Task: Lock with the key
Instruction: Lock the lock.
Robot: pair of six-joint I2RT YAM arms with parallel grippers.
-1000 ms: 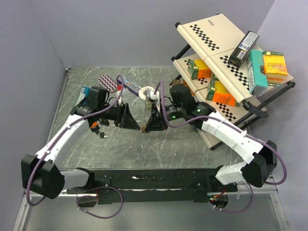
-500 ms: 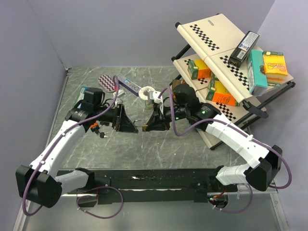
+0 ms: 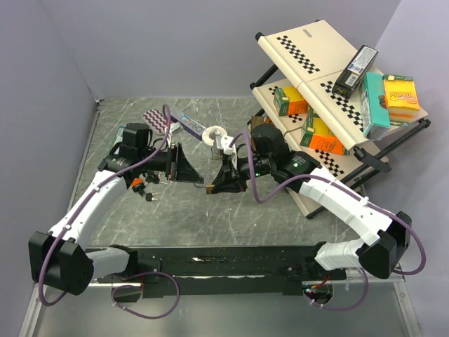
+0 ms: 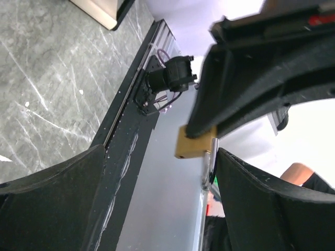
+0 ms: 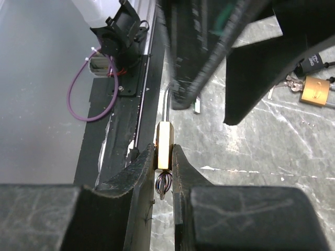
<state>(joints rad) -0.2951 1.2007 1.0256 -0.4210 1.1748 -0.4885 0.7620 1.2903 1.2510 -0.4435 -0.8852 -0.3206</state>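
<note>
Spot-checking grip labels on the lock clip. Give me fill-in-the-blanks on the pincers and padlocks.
1. The right pincer is ____ on the brass padlock.
2. The left pincer stands ____, holding nothing.
3. A second padlock lies on the ____.
Missing words: shut; open; table.

Nothing reads clearly. The orange box [image 3: 400,92] on the shelf's [image 3: 309,41] right end bears red lettering, and the black tag [image 5: 315,61] white marks, both illegible.
</note>
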